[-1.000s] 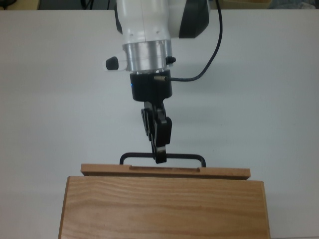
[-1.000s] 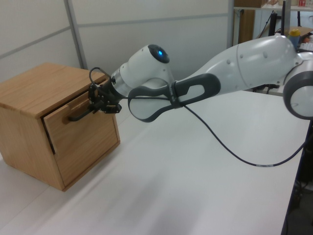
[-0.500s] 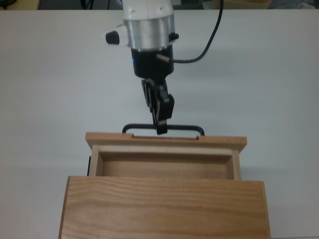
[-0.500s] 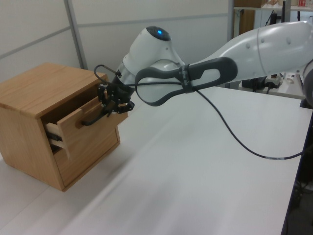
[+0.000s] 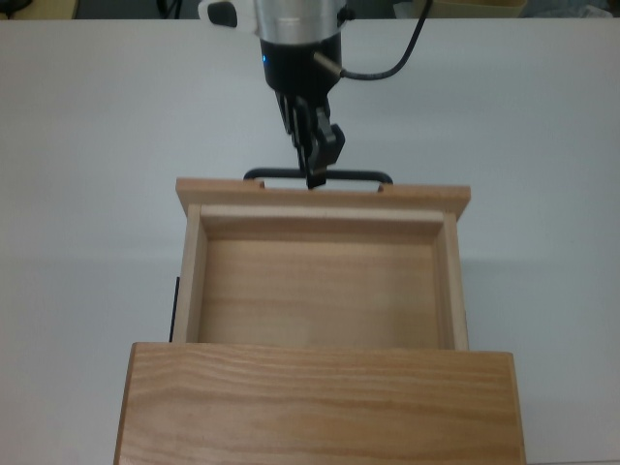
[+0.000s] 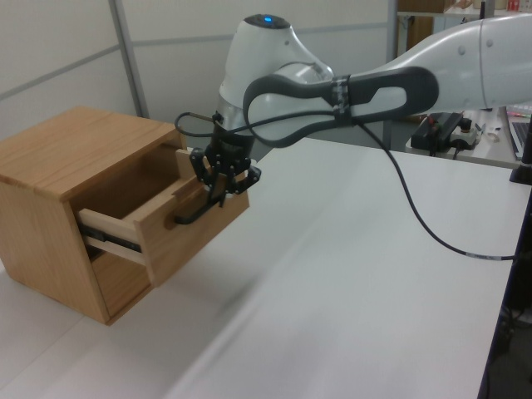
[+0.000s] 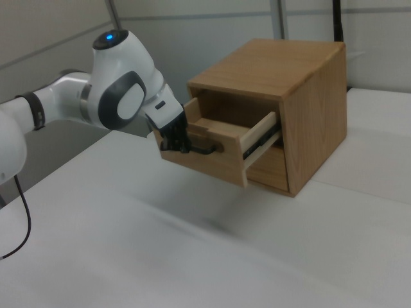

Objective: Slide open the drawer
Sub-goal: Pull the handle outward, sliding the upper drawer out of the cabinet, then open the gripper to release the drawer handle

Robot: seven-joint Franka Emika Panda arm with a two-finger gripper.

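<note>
Our end effector (image 5: pixel 315 177) pinching the handle (image 5: pixel 360 175) of the wide-open drawer (image 5: pixel 320 281), at its 12 o'clock edge.

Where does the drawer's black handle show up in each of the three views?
Top view: the handle sits upper centre, just above the drawer front, with the gripper on it.
Left view: handle left of centre, on the pulled-out drawer's front.
Right view: handle centre, largely behind the gripper.
Shared landmark: the wooden cabinet the drawer slides out of.
</note>
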